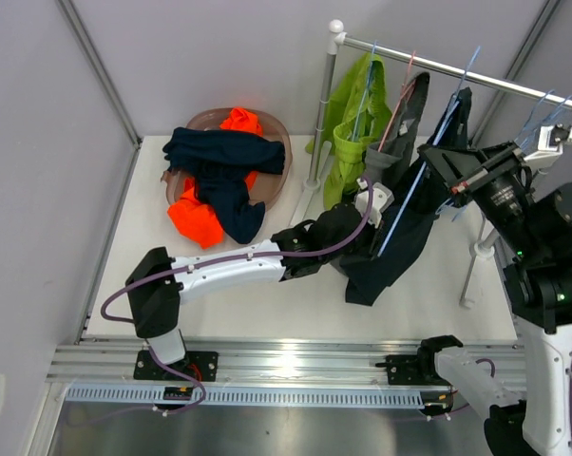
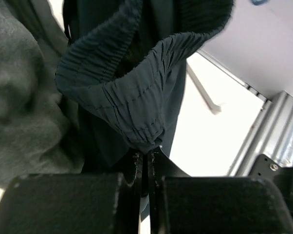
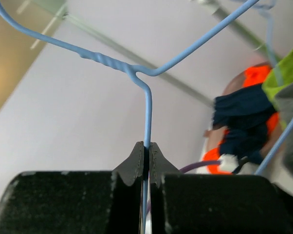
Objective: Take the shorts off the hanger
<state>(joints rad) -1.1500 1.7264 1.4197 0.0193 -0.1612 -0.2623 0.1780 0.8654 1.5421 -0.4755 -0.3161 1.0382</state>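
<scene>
The left claw [image 2: 147, 157] is closed tight on the gathered waistband of the dark shorts [image 2: 132, 105] beneath the rail [image 1: 486, 78], the right claw [image 3: 147, 150] is pinched on the blue wire hanger [image 3: 147, 112], and how the shorts sit on it is hidden.
</scene>
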